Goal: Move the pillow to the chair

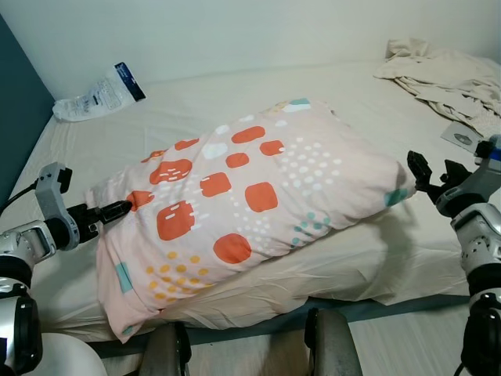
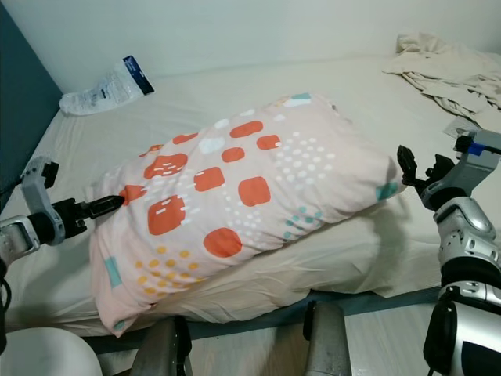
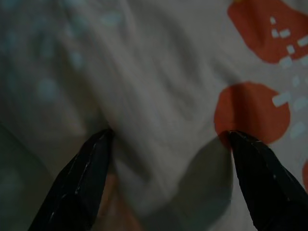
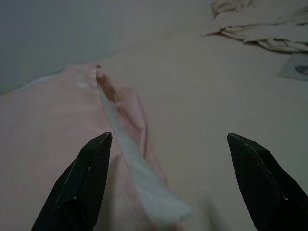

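Robot legs (image 1: 168, 351): nearest the camera, two grey limbs stood at the foot edge of the bed.
Bed (image 1: 235, 94): a cream-sheeted mattress, a teal wall along its left side.
Pillow (image 1: 243, 204): a large pale-pink pillow printed with orange rounded squares and small white, teal and yellow dots; it lay diagonally across the near part of the bed, one end by the left gripper, the other by the right gripper. A round white seat, likely the chair, was to be seen at the lower left, beside the bed.
Crumpled sheet (image 1: 450, 78): a beige cloth heaped at the far right corner of the bed.
Plastic packet (image 1: 98, 94): a white packet with a dark blue end, lying at the far left of the bed against the wall.
Paper (image 1: 462, 137): a small printed sheet on the bed, just beyond the right gripper.
Left gripper (image 1: 113, 210): fingers spread wide in the left wrist view, both tips (image 3: 98, 144) pressed into the pillow fabric at its left end; nothing clamped between them.
Right gripper (image 1: 416, 168): fingers spread wide, set at the right end of the pillow beside its teal-marked corner; in the right wrist view the pillow's seam edge (image 4: 130, 159) lay between the tips, ungripped; whether a tip touched the fabric could not be told.
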Robot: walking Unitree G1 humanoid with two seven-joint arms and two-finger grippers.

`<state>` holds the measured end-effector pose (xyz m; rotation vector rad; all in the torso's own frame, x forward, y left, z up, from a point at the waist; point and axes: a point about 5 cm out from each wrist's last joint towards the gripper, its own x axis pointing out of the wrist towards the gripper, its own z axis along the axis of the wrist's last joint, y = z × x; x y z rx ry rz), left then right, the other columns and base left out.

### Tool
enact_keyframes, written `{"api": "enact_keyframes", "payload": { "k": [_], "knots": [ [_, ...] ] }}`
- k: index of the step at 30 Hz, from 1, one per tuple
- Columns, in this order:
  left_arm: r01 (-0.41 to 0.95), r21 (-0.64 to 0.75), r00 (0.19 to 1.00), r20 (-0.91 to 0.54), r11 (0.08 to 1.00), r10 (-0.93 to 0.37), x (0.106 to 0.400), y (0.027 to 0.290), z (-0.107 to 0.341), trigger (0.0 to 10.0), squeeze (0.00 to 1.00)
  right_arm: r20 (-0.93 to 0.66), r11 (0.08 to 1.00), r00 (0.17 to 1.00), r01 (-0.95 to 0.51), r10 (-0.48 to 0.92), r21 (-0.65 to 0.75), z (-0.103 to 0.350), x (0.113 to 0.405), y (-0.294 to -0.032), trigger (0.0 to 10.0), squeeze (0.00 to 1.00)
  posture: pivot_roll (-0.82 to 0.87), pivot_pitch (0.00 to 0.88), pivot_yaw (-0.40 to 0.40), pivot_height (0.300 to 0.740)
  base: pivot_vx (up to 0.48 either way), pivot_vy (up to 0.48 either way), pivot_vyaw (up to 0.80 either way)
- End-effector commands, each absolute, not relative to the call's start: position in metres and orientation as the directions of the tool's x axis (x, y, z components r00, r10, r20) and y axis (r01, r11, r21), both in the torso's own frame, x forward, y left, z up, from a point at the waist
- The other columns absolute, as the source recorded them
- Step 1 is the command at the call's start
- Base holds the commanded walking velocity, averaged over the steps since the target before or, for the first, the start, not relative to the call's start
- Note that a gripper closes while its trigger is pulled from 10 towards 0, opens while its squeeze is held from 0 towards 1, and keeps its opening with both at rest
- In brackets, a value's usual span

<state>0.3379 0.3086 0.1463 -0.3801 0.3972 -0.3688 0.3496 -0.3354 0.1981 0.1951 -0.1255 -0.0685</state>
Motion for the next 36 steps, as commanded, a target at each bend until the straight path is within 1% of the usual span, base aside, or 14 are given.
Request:
{"api": "enact_keyframes", "payload": {
  "k": [1,3,4,5,7,9,15,16,17,24,27,32,33,36],
  "knots": [
    [0.238,-0.439,0.853,-0.332,0.866,-0.402,0.333,0.315,0.143,10.0,1.00,0.112,0.975,0.990,0.055,-0.081,0.217,0.191,0.348,-0.334,10.0,0.00,0.01,0.208,0.043,0.530,0.000,0.000,0.00],
    [0.208,-0.496,0.860,-0.318,0.843,-0.399,0.332,0.313,0.139,10.0,1.00,0.111,0.972,0.991,0.047,-0.074,0.231,0.190,0.348,-0.333,10.0,0.00,0.01,0.211,0.044,0.530,0.000,0.000,0.00],
    [0.164,-0.613,0.888,-0.250,0.773,-0.386,0.332,0.311,0.137,10.0,0.00,0.114,0.965,0.992,0.026,-0.057,0.263,0.188,0.348,-0.331,10.0,0.00,0.00,0.216,0.046,0.530,0.000,0.000,0.00],
    [0.164,-0.613,0.888,-0.250,0.773,-0.386,0.332,0.311,0.137,10.0,0.00,0.114,0.965,0.992,0.026,-0.057,0.263,0.188,0.348,-0.331,10.0,0.00,0.00,0.216,0.046,0.530,0.000,0.000,0.00],
    [0.133,-0.724,0.916,-0.172,0.677,-0.363,0.330,0.310,0.134,10.0,0.00,0.115,0.957,0.992,0.010,-0.045,0.290,0.186,0.348,-0.329,10.0,0.00,0.00,0.219,0.047,0.530,0.000,0.000,0.00],
    [0.133,-0.724,0.916,-0.172,0.677,-0.363,0.330,0.310,0.134,10.0,0.00,0.115,0.957,0.992,0.010,-0.045,0.290,0.186,0.348,-0.329,10.0,0.00,0.00,0.219,0.047,0.530,0.000,0.000,0.00],
    [0.056,-0.828,0.915,-0.181,0.557,-0.360,0.319,0.306,0.112,10.0,0.00,0.108,0.952,0.994,-0.001,-0.033,0.305,0.181,0.348,-0.326,10.0,0.00,-0.01,0.223,0.046,0.530,0.000,0.000,0.00],
    [0.058,-0.879,0.914,-0.144,0.473,-0.379,0.316,0.298,0.105,10.0,0.00,0.107,0.952,0.994,-0.006,-0.028,0.306,0.181,0.348,-0.324,10.0,0.00,-0.01,0.225,0.040,0.530,0.000,0.000,0.00],
    [0.062,-0.890,0.911,-0.135,0.453,-0.390,0.316,0.293,0.101,10.0,0.00,0.106,0.952,0.994,-0.008,-0.025,0.306,0.180,0.349,-0.323,10.0,0.00,-0.01,0.225,0.039,0.530,0.000,0.000,0.00],
    [0.073,-0.865,0.867,-0.191,0.497,-0.460,0.317,0.263,0.079,10.0,0.00,0.104,0.951,0.995,-0.024,-0.009,0.308,0.181,0.351,-0.318,10.0,0.00,-0.01,0.229,0.032,0.530,0.000,0.000,0.00],
    [0.111,-0.915,0.872,-0.097,0.388,-0.479,0.330,0.234,0.083,10.0,0.00,0.099,0.949,0.995,-0.034,0.002,0.315,0.179,0.353,-0.312,10.0,0.00,-0.01,0.235,0.032,0.530,0.000,0.000,0.00],
    [0.170,-0.937,0.880,0.004,0.306,-0.475,0.343,0.215,0.094,10.0,0.00,0.095,0.945,0.995,-0.038,0.008,0.324,0.176,0.354,-0.309,10.0,0.00,-0.01,0.236,0.036,0.530,0.000,0.000,0.00],
    [0.199,-0.954,0.892,0.080,0.226,-0.446,0.350,0.205,0.103,10.0,0.00,0.089,0.944,0.996,-0.039,0.010,0.329,0.173,0.355,-0.305,10.0,0.00,-0.01,0.238,0.041,0.530,0.000,0.000,0.00],
    [0.215,-0.952,0.887,0.098,0.215,-0.452,0.354,0.195,0.105,10.0,0.00,0.081,0.943,0.997,-0.036,0.009,0.332,0.170,0.356,-0.303,10.0,0.00,0.00,0.239,0.045,0.530,0.000,0.000,0.00]
  ]
}}
